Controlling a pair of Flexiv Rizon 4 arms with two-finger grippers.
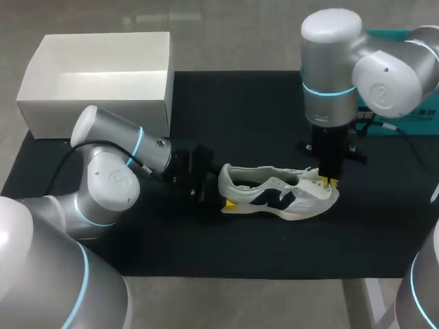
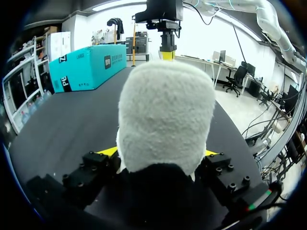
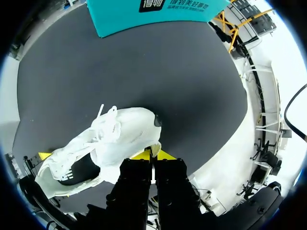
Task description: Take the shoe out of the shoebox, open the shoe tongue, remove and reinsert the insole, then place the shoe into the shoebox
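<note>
The shoe (image 1: 281, 195) lies outside the far-left box (image 1: 41, 75). The left gripper (image 2: 160, 152) clamps its heel, and the right gripper (image 3: 153, 154) has its jaws pressed together at the tongue (image 1: 310, 177). Insole work and reboxing apparently remain.

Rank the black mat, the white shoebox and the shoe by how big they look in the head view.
1. black mat, largest by far
2. white shoebox
3. shoe, smallest

The shoebox lies farther from the camera than the shoe yet looks bigger, so the order is safe.
</note>
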